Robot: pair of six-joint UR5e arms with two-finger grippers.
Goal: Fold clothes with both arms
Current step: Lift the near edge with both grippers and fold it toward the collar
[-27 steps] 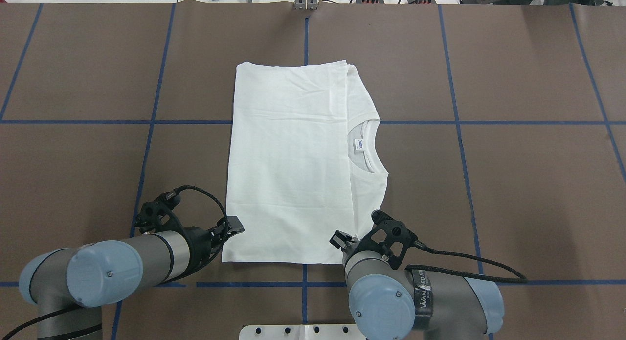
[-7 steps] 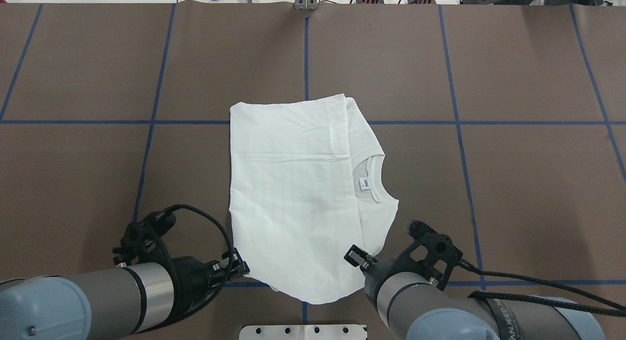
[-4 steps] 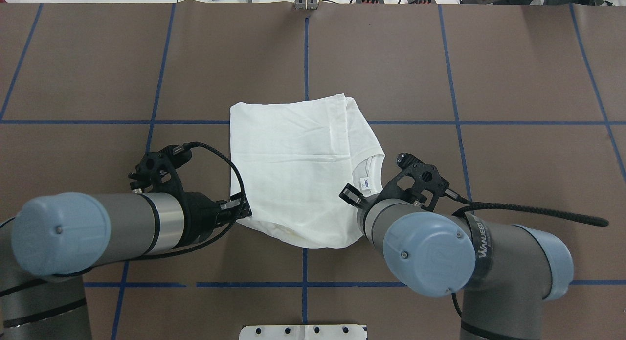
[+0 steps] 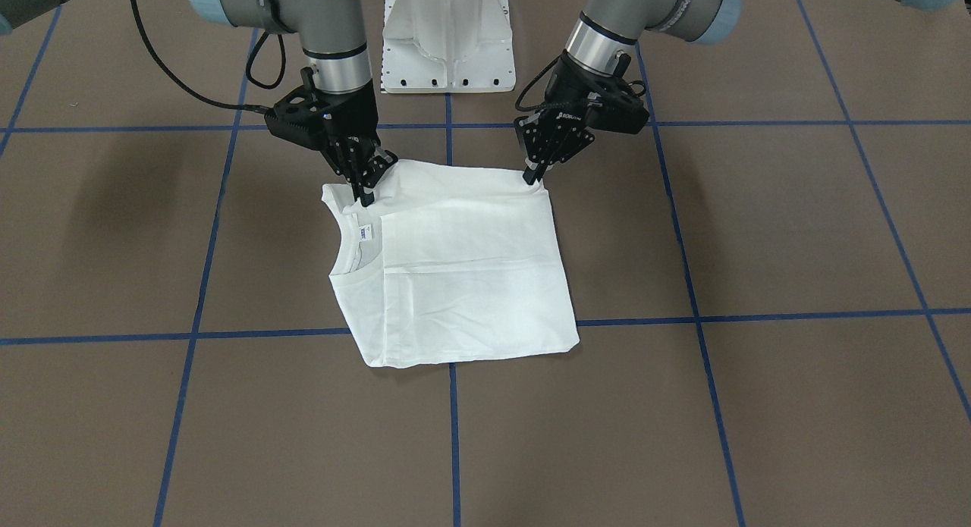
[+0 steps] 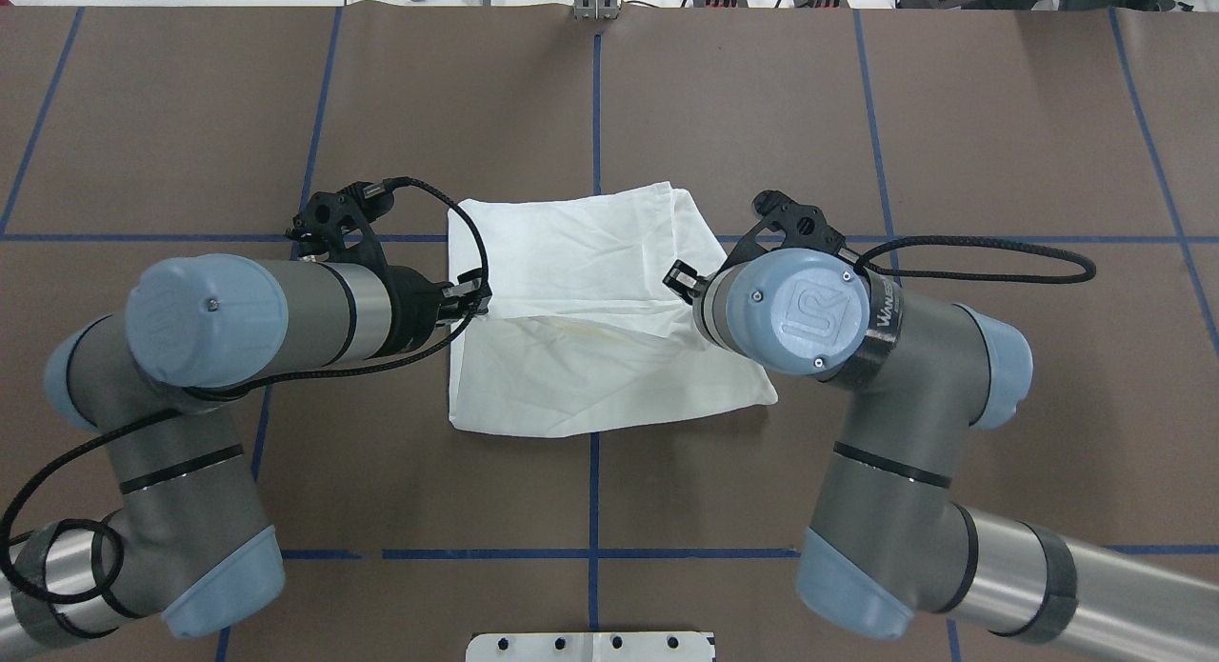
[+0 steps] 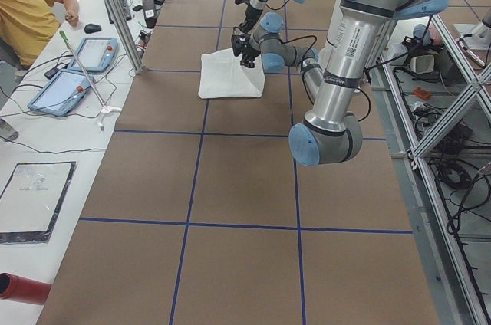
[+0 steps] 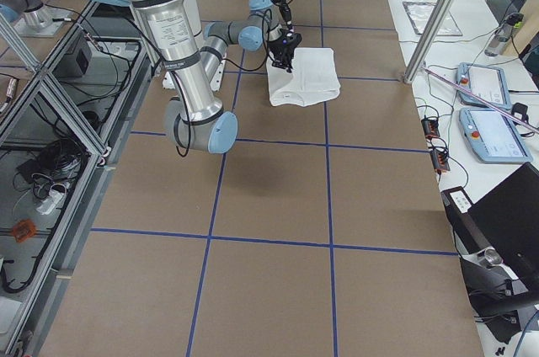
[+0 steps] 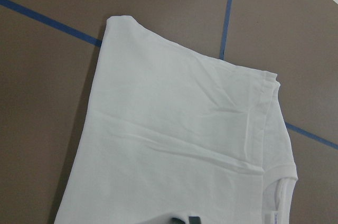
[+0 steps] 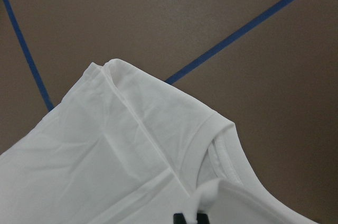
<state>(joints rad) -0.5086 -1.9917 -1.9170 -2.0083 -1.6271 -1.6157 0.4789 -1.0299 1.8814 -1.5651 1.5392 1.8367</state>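
Front-facing exterior view: the white T-shirt (image 4: 470,284) lies folded on the brown worktop (image 4: 758,421), its near part flat over a blue tape line (image 4: 758,315). Behind that, the ribbed collar (image 4: 349,243) faces up. At the far edge, the right fingers (image 4: 366,192) and the left fingers (image 4: 533,170) are each clamped tight on a corner of cloth.

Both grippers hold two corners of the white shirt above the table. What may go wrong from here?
1. The left gripper and right gripper pinch the T-shirt only at two corners; either may slip out.
2. The lifted edge sags between them in the overhead view, so the fold may land wrinkled.
3. The cloth bunches beside the collar, so that side may fold unevenly.
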